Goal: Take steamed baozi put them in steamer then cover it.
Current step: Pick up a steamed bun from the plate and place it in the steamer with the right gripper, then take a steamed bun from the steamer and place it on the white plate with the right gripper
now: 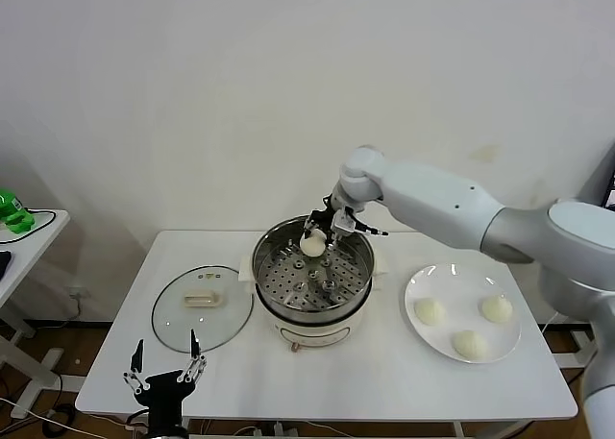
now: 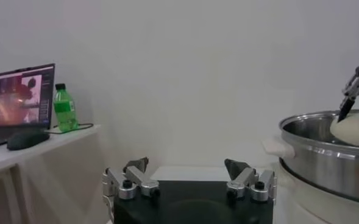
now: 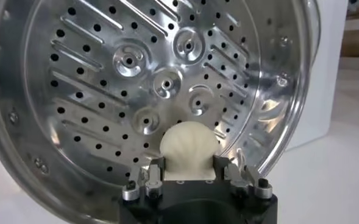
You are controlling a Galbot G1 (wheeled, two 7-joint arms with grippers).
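Note:
My right gripper point(image 1: 319, 235) is shut on one cream-white baozi point(image 1: 312, 245), holding it over the back part of the steel steamer point(image 1: 274, 290). In the right wrist view the baozi point(image 3: 188, 150) sits between the two fingers, above the perforated tray point(image 3: 106, 73), which holds nothing else. Three more baozi point(image 1: 430, 311) lie on the white plate point(image 1: 415, 283) to the right. The glass cover point(image 1: 168, 314) with its cream handle lies flat on the table left of the steamer. My left gripper point(image 1: 165, 365) stands open at the table's front left edge, with nothing between its fingers.
A side table point(image 1: 29, 239) with a green bottle point(image 2: 64, 108) and a laptop point(image 2: 22, 96) stands to the left. The white wall is close behind the table. The steamer's rim point(image 2: 325, 131) rises well to the right of my left gripper.

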